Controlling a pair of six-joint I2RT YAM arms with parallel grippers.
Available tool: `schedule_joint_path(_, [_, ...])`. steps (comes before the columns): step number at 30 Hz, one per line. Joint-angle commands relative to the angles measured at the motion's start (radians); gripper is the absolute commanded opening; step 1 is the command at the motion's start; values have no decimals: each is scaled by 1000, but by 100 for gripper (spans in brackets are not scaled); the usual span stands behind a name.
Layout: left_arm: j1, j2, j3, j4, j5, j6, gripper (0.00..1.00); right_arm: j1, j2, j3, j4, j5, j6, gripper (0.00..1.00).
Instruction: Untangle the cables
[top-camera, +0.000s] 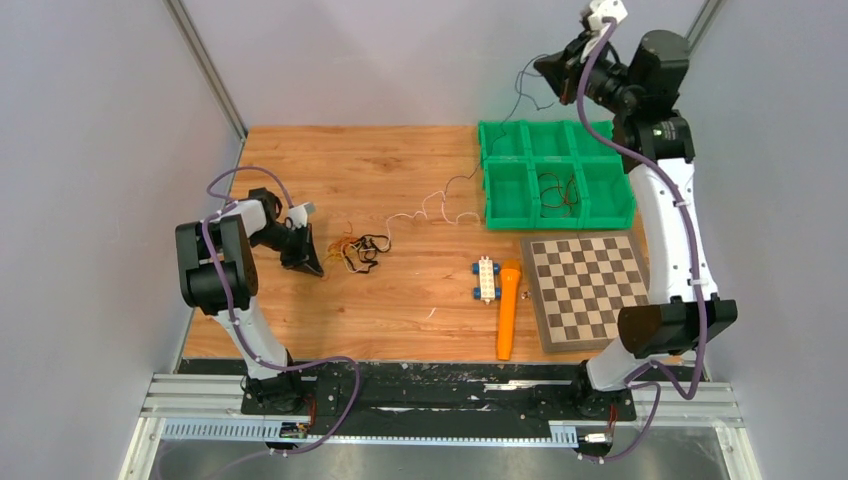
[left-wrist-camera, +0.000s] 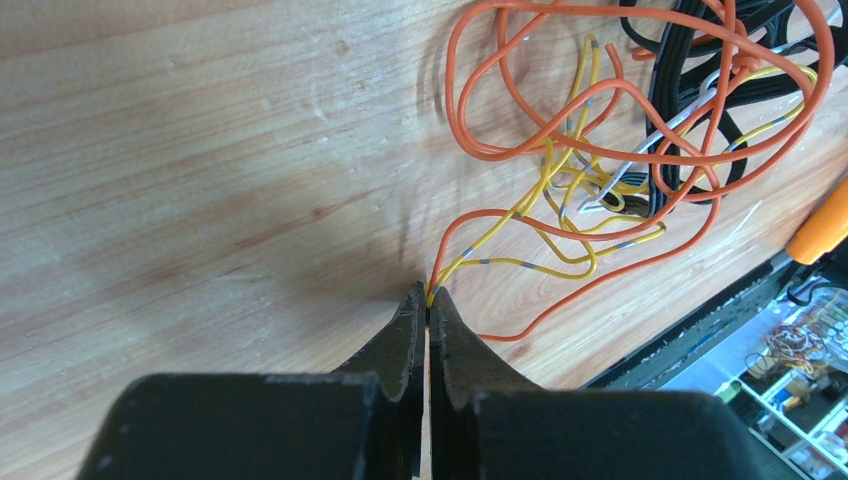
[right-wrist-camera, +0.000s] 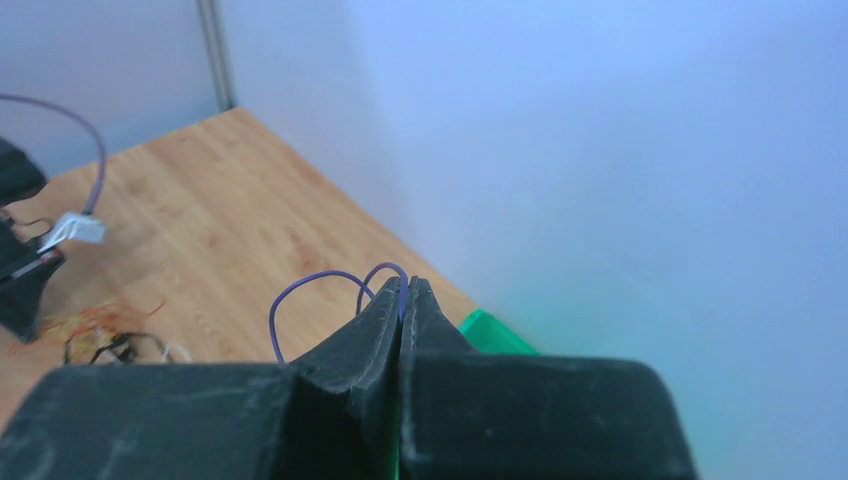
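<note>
The cables (top-camera: 357, 252) lie in a small tangle of orange, yellow, black and white wires on the wooden table, left of centre. My left gripper (top-camera: 312, 265) sits at the tangle's left edge. In the left wrist view the left gripper (left-wrist-camera: 428, 293) is shut on a yellow wire at the edge of the tangle (left-wrist-camera: 640, 130), and an orange wire runs to the same tips. My right gripper (top-camera: 546, 68) is raised high over the back right. It is shut (right-wrist-camera: 403, 285) on a thin purple wire (right-wrist-camera: 300, 285) that hangs down (top-camera: 519, 85) towards the green bin.
A green compartment bin (top-camera: 500, 205) at the back right holds some wires. A white wire (top-camera: 430, 208) trails from the tangle towards it. A chessboard (top-camera: 585, 285), an orange tool (top-camera: 508, 310) and a white block with blue wheels (top-camera: 486, 279) lie at the front right.
</note>
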Motion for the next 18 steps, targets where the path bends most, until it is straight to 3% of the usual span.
schedule_joint_path(1, [13,-56,-9,5,-40,41,0,-102,52,136,26,24,39,0])
schedule_joint_path(10, [19,-43,-15,18,-104,49,0,-325,216,421,34,-12,151,0])
schedule_joint_path(18, [45,-36,-5,31,-164,60,0,-422,273,447,102,7,170,0])
